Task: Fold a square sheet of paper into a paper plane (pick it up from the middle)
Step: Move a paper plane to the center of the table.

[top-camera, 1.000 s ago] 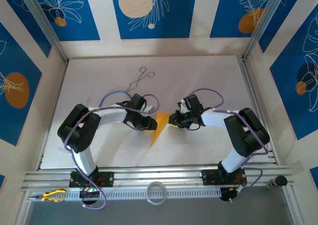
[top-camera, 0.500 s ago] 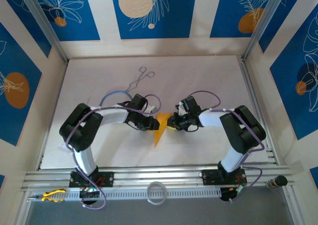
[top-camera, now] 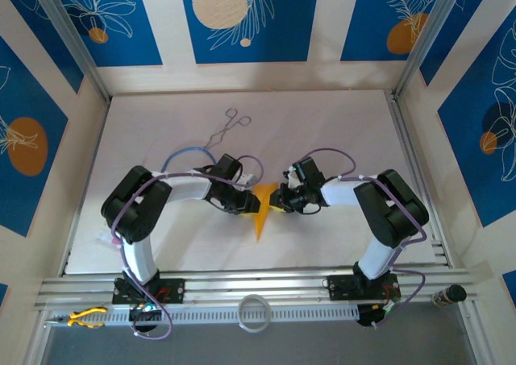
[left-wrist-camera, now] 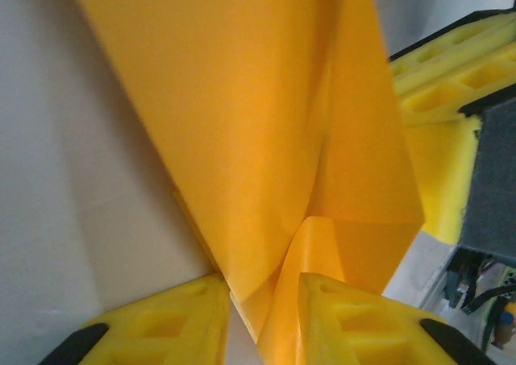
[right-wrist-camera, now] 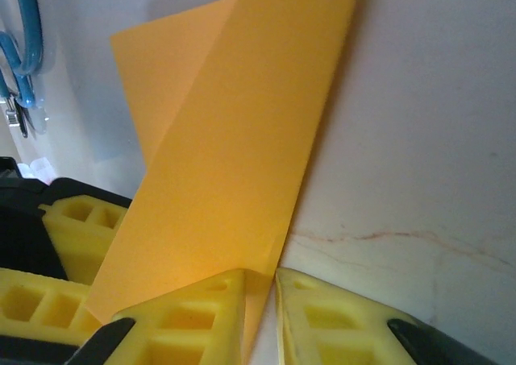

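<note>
Our right gripper (top-camera: pixel 276 198) is part open around one edge of the plane (top-camera: pixel 260 213); our left gripper (top-camera: pixel 247 206) straddles its opposite edge, but we cannot tell whether it pinches.

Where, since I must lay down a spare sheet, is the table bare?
Bare: the table at far right, beyond the right arm, and the near strip below the paper plane. Crowded: centre, where left gripper and right gripper meet at it; forceps lie at the back, just left of centre.

One paper plane (top-camera: pixel 260 217); two arms, left (top-camera: pixel 181 189) and right (top-camera: pixel 345 192); one scissor-like tool (top-camera: pixel 228 128); one white ring (top-camera: pixel 239 313)
</note>
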Robot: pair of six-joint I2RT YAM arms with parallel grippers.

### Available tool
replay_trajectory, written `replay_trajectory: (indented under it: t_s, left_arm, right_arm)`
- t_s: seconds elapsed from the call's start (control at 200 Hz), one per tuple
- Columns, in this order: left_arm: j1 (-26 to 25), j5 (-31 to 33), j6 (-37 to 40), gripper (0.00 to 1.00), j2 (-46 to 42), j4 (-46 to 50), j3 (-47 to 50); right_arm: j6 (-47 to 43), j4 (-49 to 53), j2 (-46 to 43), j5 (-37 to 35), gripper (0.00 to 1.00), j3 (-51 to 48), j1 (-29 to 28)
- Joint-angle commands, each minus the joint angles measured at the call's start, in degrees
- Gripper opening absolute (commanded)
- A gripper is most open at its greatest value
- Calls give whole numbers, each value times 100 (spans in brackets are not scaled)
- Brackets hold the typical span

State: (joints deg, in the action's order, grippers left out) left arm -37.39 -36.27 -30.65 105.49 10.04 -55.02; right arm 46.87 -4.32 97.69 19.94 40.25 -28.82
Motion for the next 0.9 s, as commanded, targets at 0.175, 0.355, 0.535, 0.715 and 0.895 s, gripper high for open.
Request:
replay_trajectory:
  t_s: [0.175, 0.355, 0.535, 0.715, 0.895]
  left_arm:
    - [-140, -464, -473, 23, 166, -728, 66]
    - [-148, -388, -582, 16, 158, -848, 135]
    - [-152, -11, -574, 9, -118, -623, 120]
    - [-151, 508, -335, 6, -394, 27, -79]
    - [-193, 901, -90, 5, -494, 636, -300]
  right_arm:
    - [80, -121, 77, 195, 16, -130, -36]
    - [108, -147, -7, 161, 16, -197, -21]
    - [150, 27, -401, 44, 19, -255, 39]
    - [177, 351, -899, -6, 23, -215, 61]
    - [274, 435, -1126, 106, 33, 7, -87]
